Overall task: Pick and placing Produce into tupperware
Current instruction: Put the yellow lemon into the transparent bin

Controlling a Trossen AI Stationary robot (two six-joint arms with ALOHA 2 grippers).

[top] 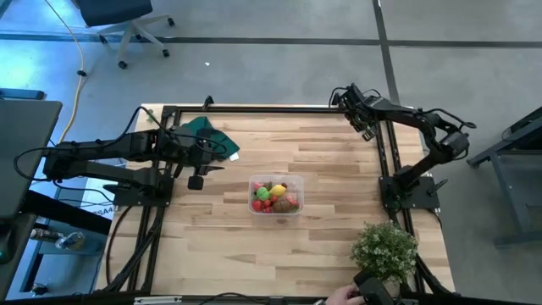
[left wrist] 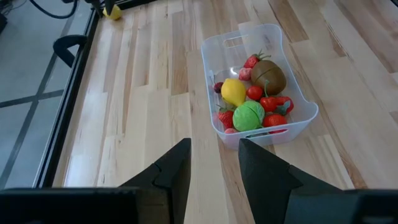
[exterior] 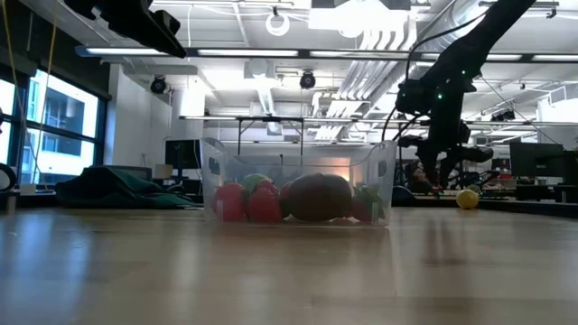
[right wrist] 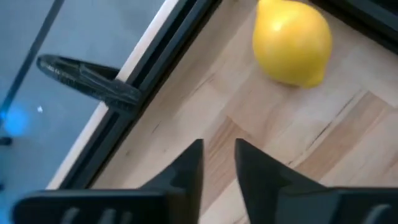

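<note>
The clear tub (top: 275, 196) stands on its base at the table's middle, holding several produce pieces: a yellow one (left wrist: 234, 91), a green one (left wrist: 249, 116), a brown one (left wrist: 268, 77) and red ones. It also shows in the low view as the tub (exterior: 298, 191). A yellow lemon (right wrist: 292, 40) lies on the wood by the far right corner, also seen as the lemon (exterior: 467, 199). My right gripper (right wrist: 219, 149) hovers open just short of it, its fingers narrowly apart. My left gripper (left wrist: 214, 149) is mostly shut above the table, left of the tub.
A dark green cloth (top: 207, 135) lies at the far left. A bushy leafy plant (top: 385, 250) stands at the near right corner, with a person's hand (top: 345, 295) beside it. A black frame rail (right wrist: 168, 56) runs along the table edge next to the lemon.
</note>
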